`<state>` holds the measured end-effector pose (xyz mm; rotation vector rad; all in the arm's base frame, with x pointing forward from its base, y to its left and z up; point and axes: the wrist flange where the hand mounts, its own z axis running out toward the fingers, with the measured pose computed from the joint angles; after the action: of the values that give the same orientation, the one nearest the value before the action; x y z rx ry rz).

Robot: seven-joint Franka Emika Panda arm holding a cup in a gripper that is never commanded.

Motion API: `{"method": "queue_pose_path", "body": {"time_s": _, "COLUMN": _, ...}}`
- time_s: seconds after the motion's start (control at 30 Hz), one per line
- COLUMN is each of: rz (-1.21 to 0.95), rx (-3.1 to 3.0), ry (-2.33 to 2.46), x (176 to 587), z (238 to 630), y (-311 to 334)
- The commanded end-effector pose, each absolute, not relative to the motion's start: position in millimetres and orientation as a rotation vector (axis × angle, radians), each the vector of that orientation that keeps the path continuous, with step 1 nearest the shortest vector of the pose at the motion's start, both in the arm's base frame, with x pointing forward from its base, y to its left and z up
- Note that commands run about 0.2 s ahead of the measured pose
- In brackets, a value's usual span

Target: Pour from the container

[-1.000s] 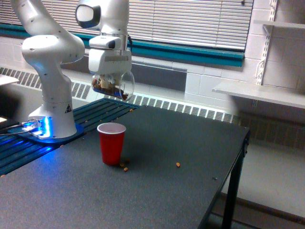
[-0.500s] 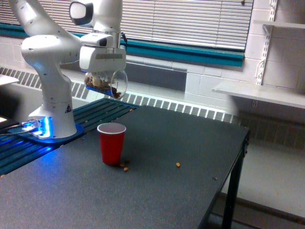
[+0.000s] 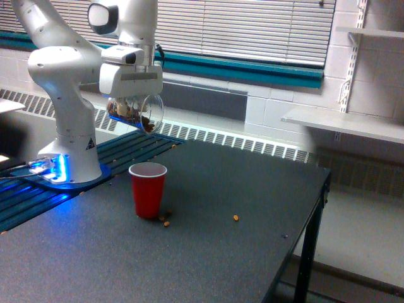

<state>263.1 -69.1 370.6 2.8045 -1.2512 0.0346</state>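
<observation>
The gripper (image 3: 131, 101) was shut tight on the tumbler (image 3: 134, 112), holding it tipped on its side, high over the table (image 3: 208, 252). The tumbler sat right under the gripper, with its wide mouth turned down and toward the exterior view's right. We saw brown bits (image 3: 129, 113) lying inside it, near the low side.

The red cup (image 3: 148, 189) stood upright on the table, well below the gripper and a little toward the exterior view's right. Its white inside looked empty to us, but we could not see the bottom.

We thought things could go wrong from there. The tumbler hung high above the cup, so falling bits could bounce off the rim or miss it. The mouth did not seem to be right over the cup, so a bigger tip there could drop bits on the table. A fast tip could let all the bits slide out at once and scatter.

We counted one tumbler, one red cup and one arm (image 3: 66, 63). We counted about three loose bits on the table below the gripper: two (image 3: 165, 220) just beside the foot of the cup and one (image 3: 235, 218) farther off toward the exterior view's right. The bits in the tumbler were too blurred to count.
</observation>
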Motion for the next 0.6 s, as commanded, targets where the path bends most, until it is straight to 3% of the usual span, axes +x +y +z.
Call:
{"method": "queue_pose_path", "body": {"time_s": 0.03, "rz": -0.034, "rx": 2.818, "ry": -1.212, "x": 256.8, "z": 354.6, "y": -63.5}}
{"method": "queue_pose_path", "body": {"time_s": 0.6, "rz": -0.092, "rx": 2.825, "ry": -1.209, "x": 261.4, "z": 339.4, "y": -61.5}}
